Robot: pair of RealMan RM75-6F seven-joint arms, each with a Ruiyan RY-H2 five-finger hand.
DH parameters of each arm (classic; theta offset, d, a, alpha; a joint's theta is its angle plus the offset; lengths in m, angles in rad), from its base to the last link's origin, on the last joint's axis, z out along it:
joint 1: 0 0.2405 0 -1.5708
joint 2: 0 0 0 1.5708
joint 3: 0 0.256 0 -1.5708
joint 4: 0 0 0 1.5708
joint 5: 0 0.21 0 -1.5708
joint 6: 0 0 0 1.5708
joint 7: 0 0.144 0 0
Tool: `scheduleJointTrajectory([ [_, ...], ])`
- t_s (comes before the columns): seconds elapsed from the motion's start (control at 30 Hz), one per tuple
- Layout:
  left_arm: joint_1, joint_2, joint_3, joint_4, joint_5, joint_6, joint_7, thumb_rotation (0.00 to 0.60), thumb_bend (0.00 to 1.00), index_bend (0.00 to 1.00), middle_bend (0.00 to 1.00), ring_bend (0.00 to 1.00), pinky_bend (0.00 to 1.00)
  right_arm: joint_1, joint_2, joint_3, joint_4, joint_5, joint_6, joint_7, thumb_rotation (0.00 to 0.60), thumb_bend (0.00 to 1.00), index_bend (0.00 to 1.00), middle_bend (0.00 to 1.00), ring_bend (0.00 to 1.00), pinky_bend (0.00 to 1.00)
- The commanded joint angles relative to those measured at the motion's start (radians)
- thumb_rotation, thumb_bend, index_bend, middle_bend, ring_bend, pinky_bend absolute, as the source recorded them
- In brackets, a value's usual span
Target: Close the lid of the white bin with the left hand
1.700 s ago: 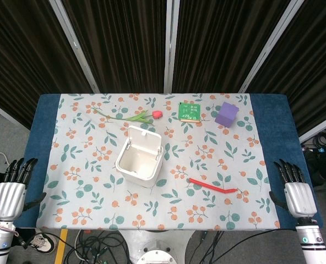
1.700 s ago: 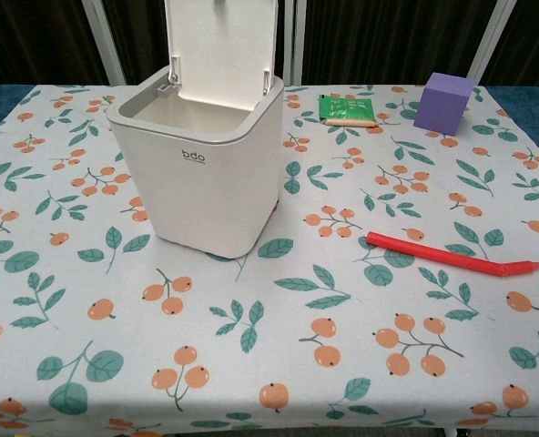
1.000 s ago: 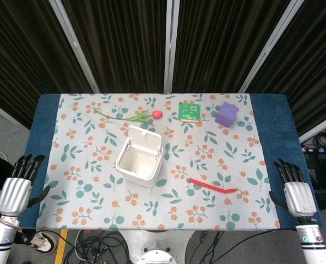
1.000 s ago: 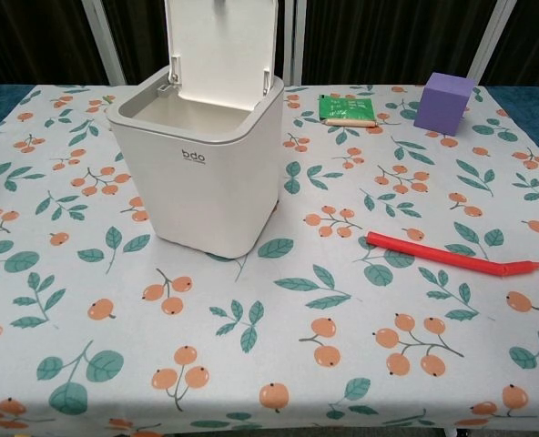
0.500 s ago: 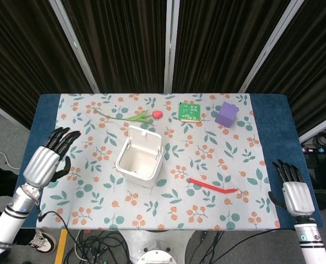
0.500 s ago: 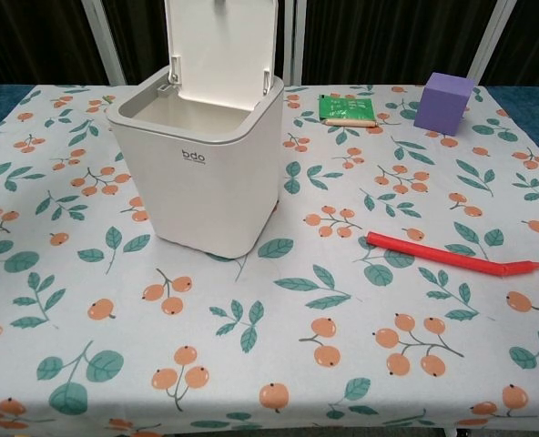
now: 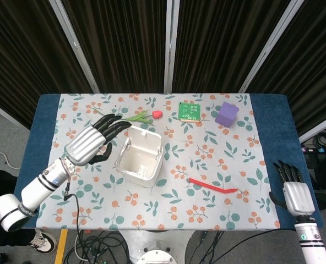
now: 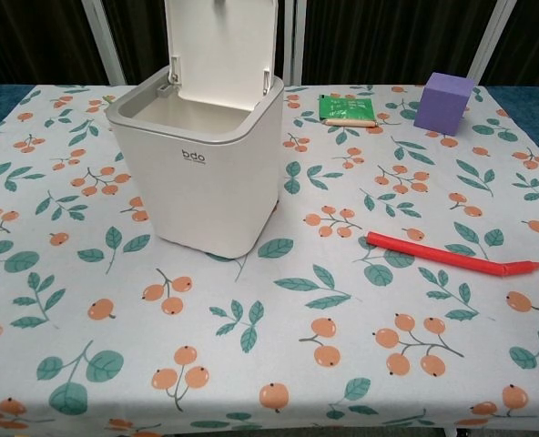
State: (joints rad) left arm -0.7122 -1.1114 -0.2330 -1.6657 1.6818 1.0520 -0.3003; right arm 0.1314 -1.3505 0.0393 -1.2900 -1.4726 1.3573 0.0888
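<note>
Left hand [image 7: 92,142] raised just left of bin [image 7: 140,157], fingers spread, empty, tips reaching toward bin's far left corner; contact with bin not clear. Forearm slants back to near left table edge. Bin mid-table, lid [image 8: 222,45] upright, open. Right hand [image 7: 295,192] at table's right edge, well right of bin, fingers straight and apart, empty. Red stick [image 7: 212,186] right of bin.
</note>
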Motion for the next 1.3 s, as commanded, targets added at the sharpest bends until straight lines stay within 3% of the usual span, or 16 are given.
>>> scheduleJointTrajectory([
  [0.03, -0.052, 0.008, -0.011, -0.021, -0.026, -0.062, 0.006, 0.600, 0.79, 0.05, 0.11, 0.00, 0.00, 0.000, -0.002, 0.000, 0.004, 0.001, -0.002, 0.003, 0.600, 0.22, 0.00, 0.00, 0.00, 0.00],
  [0.4, -0.166, -0.040, -0.025, -0.011, -0.115, -0.182, 0.070, 0.600, 0.80, 0.05, 0.11, 0.00, 0.00, 0.001, -0.011, 0.000, 0.034, 0.010, -0.015, 0.033, 0.600, 0.22, 0.00, 0.00, 0.00, 0.00],
  [0.53, -0.186, -0.033, -0.019, -0.021, -0.149, -0.216, 0.108, 0.600, 0.80, 0.05, 0.20, 0.00, 0.00, -0.001, -0.014, 0.001, 0.047, 0.010, -0.012, 0.047, 0.600, 0.22, 0.00, 0.00, 0.00, 0.00],
  [0.77, -0.187, 0.000, -0.006, -0.061, -0.174, -0.217, 0.148, 0.600, 0.80, 0.05, 0.29, 0.00, 0.00, -0.004, -0.018, 0.004, 0.064, 0.014, -0.011, 0.065, 0.600, 0.23, 0.00, 0.00, 0.00, 0.00],
  [1.3, -0.127, 0.138, 0.089, -0.200, -0.113, -0.201, 0.156, 0.600, 0.80, 0.05, 0.30, 0.00, 0.00, 0.004, -0.031, 0.001, 0.072, 0.014, -0.029, 0.056, 0.600, 0.23, 0.00, 0.00, 0.00, 0.00],
])
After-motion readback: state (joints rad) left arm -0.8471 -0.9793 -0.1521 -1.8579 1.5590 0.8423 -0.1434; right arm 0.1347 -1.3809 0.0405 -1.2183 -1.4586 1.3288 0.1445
